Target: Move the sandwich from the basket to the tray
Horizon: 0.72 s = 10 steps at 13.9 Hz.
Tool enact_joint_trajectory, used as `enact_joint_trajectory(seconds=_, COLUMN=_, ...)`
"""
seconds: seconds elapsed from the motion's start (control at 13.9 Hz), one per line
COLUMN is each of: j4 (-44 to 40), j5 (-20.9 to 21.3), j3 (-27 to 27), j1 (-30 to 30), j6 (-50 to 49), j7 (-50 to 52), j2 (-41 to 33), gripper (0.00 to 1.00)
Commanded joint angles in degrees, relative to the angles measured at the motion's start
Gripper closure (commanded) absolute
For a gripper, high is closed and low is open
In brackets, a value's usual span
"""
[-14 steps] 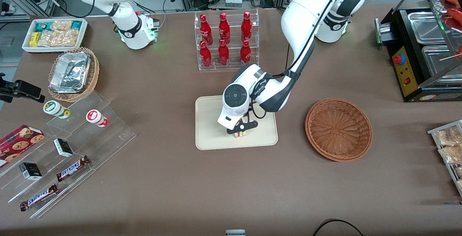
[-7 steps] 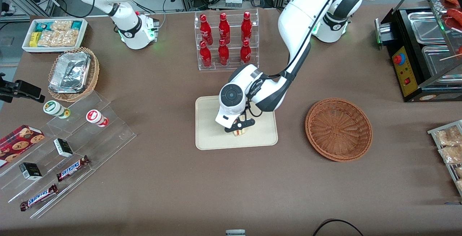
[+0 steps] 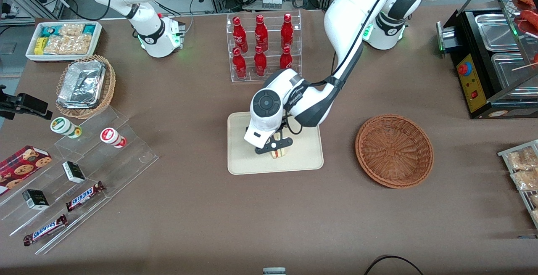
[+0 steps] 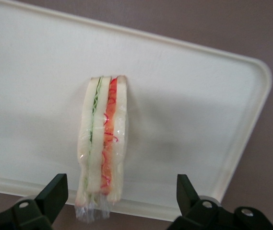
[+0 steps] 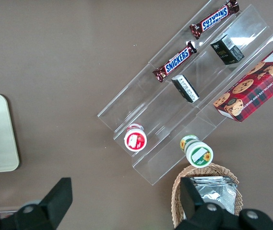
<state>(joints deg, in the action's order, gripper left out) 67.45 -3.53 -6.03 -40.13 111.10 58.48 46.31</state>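
Note:
The sandwich [image 3: 278, 154], a plastic-wrapped wedge of white bread with red, orange and green filling, stands on its edge on the cream tray [image 3: 248, 161]; it also shows in the left wrist view [image 4: 102, 143] on the tray [image 4: 189, 105]. My left gripper [image 3: 274, 146] hangs just above the sandwich with its fingers [image 4: 54, 191] wide open, apart from the bread on both sides. The reddish-brown wicker basket [image 3: 394, 150] sits empty beside the tray, toward the working arm's end of the table.
A clear rack of red bottles [image 3: 262, 46] stands farther from the front camera than the tray. Clear acrylic steps with candy bars [image 3: 84, 197] and cups, a tan foil basket [image 3: 85, 85] and a white snack bin [image 3: 63, 39] lie toward the parked arm's end.
My gripper has lifted off the sandwich with its fingers open. The sandwich stays on the tray.

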Motion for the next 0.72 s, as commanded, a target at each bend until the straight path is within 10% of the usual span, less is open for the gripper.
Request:
enact_joint_trajectory(seconds=0.0, j4=0.2, j5=0.3, j3=1.4, j1=0.0, j6=-4.7, j7=-3.5, j2=-5.2, gripper=0.0)
enact_joint_trajectory(seconds=0.65, j4=12.9, j5=3.9, j3=4.9, j1=9.9, j6=-14.3, j7=-18.2, j2=-20.5, gripper=0.0)
